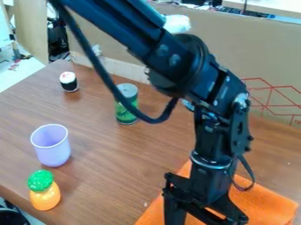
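The black gripper (203,200) hangs at the bottom edge, right of centre, over an orange cloth (266,203). Its fingers stand apart, with their tips cut off by the lower edge and orange cloth showing between them. I see nothing held in the part that shows. A yellow-orange toy pineapple with a green top (45,195) stands at the lower left, well away from the gripper. Behind it is an upright lavender cup (53,151). Farther back stands a green can with a grey lid (126,112), and a small black-and-white sushi-like piece (68,82) sits at the upper left.
The brown wooden table (100,180) has its front edge at the lower left. A cardboard wall (267,57) with red lines runs along the back. The arm and its loose black cable cross over the table from the top, the cable passing in front of the can.
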{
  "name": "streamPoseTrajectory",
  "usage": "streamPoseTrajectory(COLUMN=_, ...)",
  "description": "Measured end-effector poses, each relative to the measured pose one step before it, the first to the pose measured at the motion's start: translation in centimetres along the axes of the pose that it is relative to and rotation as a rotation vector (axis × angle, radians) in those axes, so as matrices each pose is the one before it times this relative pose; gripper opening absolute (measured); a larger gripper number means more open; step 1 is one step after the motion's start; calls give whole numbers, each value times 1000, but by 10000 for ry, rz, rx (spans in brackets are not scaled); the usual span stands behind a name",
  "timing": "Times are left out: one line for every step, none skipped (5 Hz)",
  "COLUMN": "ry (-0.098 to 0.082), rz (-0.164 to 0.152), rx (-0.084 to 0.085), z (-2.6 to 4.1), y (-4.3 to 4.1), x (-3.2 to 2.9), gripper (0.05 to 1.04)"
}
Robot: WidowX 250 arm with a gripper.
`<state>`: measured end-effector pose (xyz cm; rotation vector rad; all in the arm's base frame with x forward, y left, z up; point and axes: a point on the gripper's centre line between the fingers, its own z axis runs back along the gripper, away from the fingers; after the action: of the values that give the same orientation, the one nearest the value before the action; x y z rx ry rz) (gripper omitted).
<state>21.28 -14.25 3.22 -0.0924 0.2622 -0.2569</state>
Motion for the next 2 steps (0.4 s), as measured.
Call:
streamPoseTrajectory(ry=190, rz=-42, rx=45, z=-549, y=16, x=675, gripper=1001)
streamPoseTrajectory(ry=184, rz=13, rx=118, z=-136, y=74, x=905, gripper=1001)
